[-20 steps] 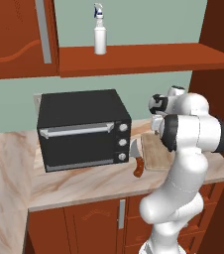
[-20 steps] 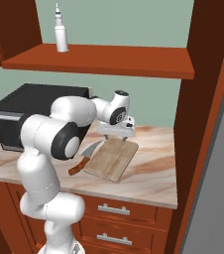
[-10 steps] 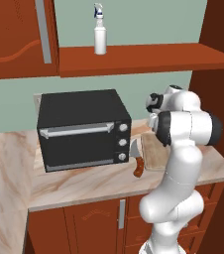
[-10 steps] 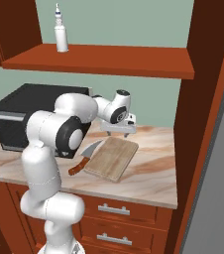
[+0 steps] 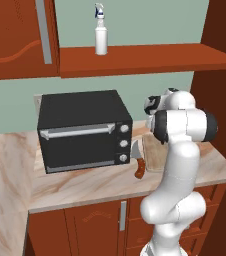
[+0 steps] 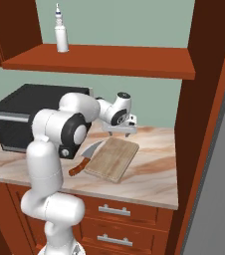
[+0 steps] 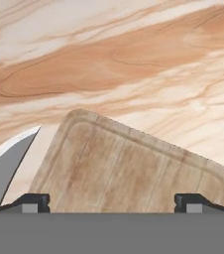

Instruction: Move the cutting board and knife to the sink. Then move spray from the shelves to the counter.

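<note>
While the hand view frames cutting board point(image 7: 129, 171) between wide-open jaws, knife point(image 7: 7, 171) at 9 o'clock, both on the counter point(image 7: 134, 59), base views add: spray point(image 6: 61, 32) on shelves point(image 6: 109, 59), oven point(image 5: 82, 130).

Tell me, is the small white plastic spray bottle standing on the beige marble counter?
No, the small white plastic spray bottle stands upright on the reddish-brown wooden shelf, above the black oven.

black oven point(image 5: 82, 131) upright, door shut | cabinet doors point(image 5: 15, 37) upper left | drawers point(image 6: 119, 214) below
</note>
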You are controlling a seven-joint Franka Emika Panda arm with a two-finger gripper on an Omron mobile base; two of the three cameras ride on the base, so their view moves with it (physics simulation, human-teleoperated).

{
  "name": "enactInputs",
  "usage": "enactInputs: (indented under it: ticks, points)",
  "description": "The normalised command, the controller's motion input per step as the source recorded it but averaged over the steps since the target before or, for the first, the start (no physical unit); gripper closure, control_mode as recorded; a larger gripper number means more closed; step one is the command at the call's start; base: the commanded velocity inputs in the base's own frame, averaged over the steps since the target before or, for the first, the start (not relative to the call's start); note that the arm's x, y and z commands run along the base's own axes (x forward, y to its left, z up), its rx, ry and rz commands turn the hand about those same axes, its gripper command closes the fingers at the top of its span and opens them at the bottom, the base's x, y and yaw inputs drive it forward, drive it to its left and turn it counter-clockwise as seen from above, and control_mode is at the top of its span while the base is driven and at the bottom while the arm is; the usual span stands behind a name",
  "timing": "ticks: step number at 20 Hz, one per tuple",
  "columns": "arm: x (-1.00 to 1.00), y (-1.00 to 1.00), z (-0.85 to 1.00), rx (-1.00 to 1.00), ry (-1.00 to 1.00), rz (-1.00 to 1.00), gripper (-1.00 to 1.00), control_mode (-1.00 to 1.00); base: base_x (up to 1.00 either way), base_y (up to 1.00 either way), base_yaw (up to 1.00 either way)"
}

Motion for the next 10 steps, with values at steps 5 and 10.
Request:
enactInputs:
  ticks: [5, 10]
  points:
    - [0.30, 0.00, -0.12, 0.00, 0.00, 0.00, -1.00, -1.00, 0.00, 0.00, 0.00]
    - [0.30, 0.00, -0.18, 0.00, 0.00, 0.00, -1.00, -1.00, 0.00, 0.00, 0.00]
